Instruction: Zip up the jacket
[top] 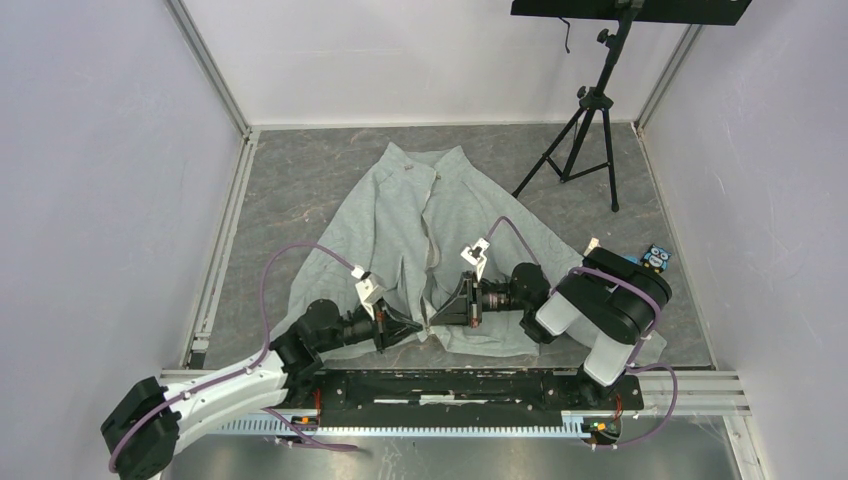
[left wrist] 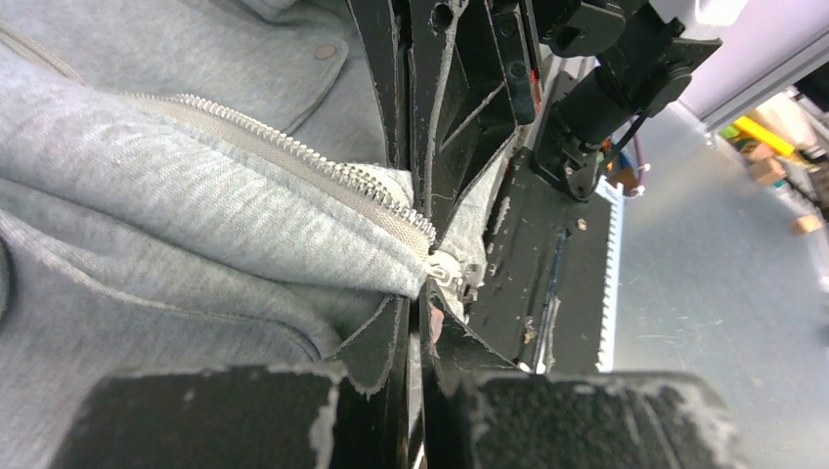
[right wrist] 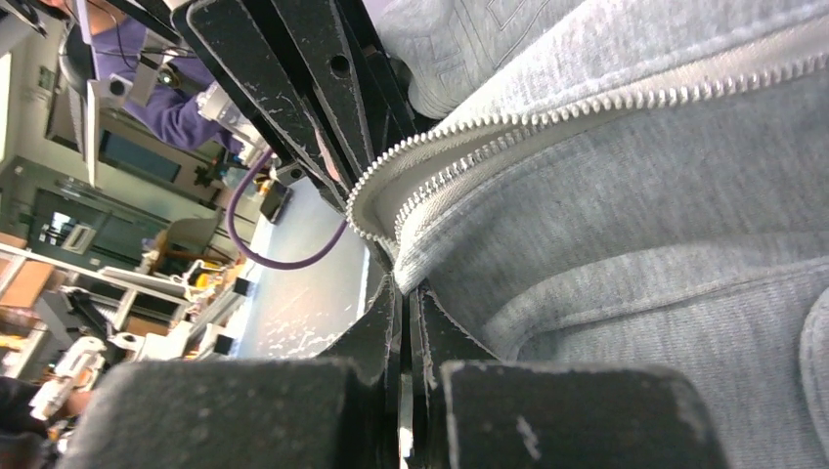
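Black tripod (top: 593, 98) just beyond jacket (top: 380, 215)

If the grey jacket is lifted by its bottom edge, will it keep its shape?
Probably not: the jacket lies in soft folds, so it would likely sag. Its fleece looks thick, so perhaps rather heavy. The zipper teeth curve with the cloth, likely adding little stiffness.

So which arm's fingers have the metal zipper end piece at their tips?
The left arm's fingers: its wrist view shows a small metal piece on the light grey fleece jacket's zipper end there; the right fingers pinch only toothed tape.
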Robot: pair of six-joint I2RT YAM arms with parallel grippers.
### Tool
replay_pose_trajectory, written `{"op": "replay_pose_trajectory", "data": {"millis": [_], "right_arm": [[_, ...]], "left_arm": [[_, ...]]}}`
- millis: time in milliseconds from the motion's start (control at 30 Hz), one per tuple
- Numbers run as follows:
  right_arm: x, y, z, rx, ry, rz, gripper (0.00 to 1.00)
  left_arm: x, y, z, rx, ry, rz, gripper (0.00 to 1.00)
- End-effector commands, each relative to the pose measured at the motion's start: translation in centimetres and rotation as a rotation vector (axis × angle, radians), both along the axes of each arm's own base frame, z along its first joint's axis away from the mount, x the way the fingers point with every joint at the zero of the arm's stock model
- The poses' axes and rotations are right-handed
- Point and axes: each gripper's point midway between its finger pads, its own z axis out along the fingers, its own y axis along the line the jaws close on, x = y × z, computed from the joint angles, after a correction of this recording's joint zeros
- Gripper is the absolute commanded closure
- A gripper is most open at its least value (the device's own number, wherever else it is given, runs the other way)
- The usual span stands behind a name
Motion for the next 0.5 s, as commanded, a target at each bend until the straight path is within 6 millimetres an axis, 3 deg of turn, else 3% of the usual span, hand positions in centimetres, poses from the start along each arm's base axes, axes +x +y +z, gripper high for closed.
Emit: {"op": "replay_pose_trajectory", "data": {"millis": [0, 233, 433, 467], "right_arm": [[0.7, 0.6, 5.3, 0.213, -0.323, -0.029, 1.00], [0.8, 0.5, 6.2, 0.257, -0.355, -0.067, 1.00], [1.3, 0.1, 7.2, 0.285, -0.363, -0.126, 1.00], [1.4, 0.0, 7.1, 0.276, -0.367, -0.139, 1.00]], "left_arm": [[-1.3, -0.9, 2.9, -0.155, 0.067, -0.056, 0.98], [-1.5, -0.9, 4.3, -0.257, 0.137, -0.040, 0.98], [-0.5, -0.5, 1.9, -0.157, 0.195, 0.036, 0.98], [0.0, -0.5, 2.6, -0.164, 0.196, 0.059, 0.97]]}}
